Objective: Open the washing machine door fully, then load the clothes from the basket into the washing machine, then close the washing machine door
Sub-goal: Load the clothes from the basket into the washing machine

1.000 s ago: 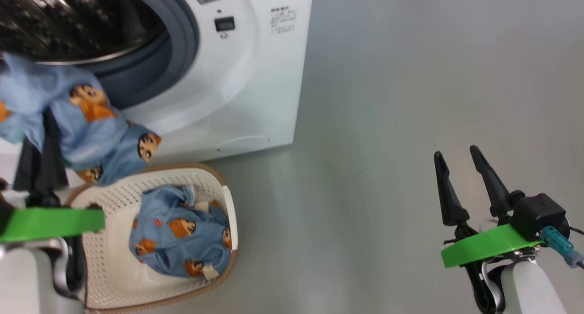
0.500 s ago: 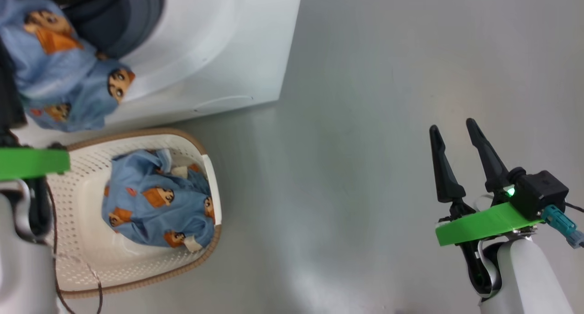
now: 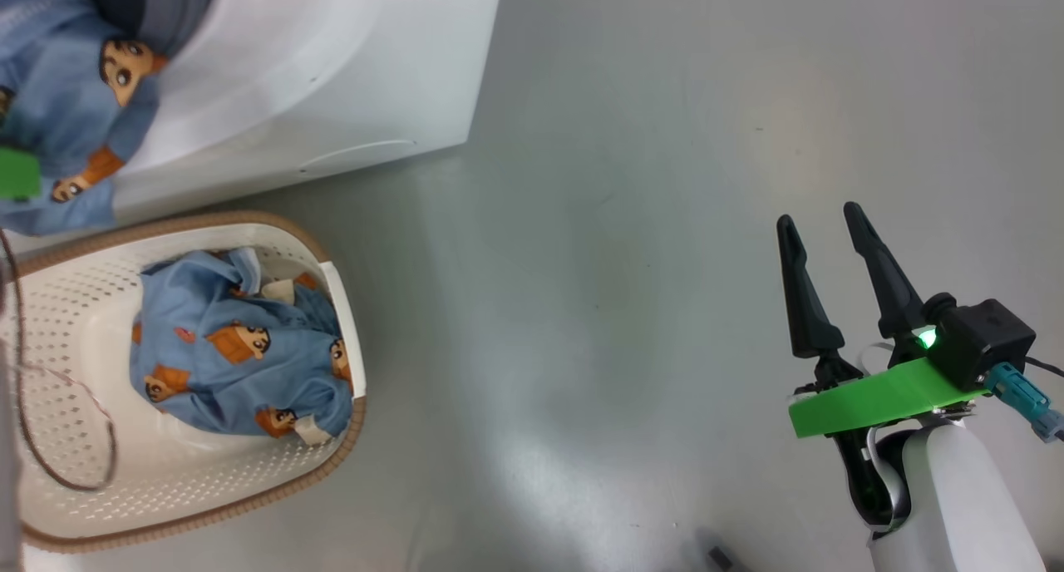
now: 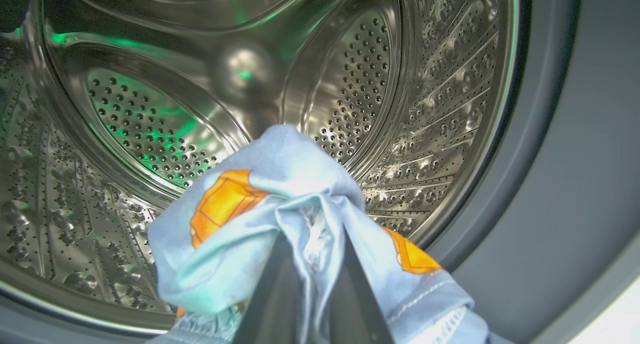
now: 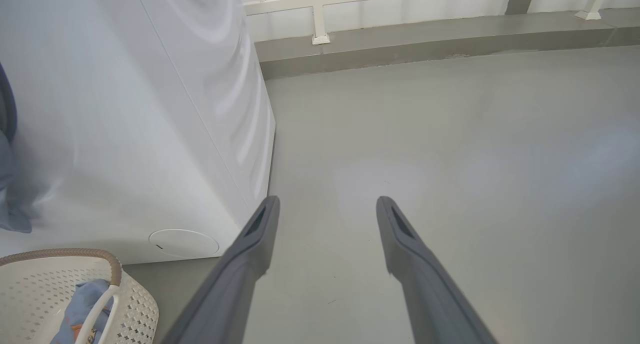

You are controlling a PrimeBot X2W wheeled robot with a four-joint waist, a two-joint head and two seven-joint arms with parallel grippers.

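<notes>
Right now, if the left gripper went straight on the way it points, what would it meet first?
Probably the perforated back wall of the drum: the left gripper, shut on the clothes, points into the washing machine with nothing else between, though depth is unclear.

Left tool (image 4: pixel 315 240) pinching tight on clothes (image 4: pixel 225 264); right tool (image 3: pixel 818 216) hovering at right side, fingers (image 3: pixel 805 306) standing wide apart, gripping nothing.

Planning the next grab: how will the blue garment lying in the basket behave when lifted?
Likely floppy: the garment lies crumpled in the basket, so it should sag and trail. Probably light: its twin hangs bunched from one small pinch.
</notes>
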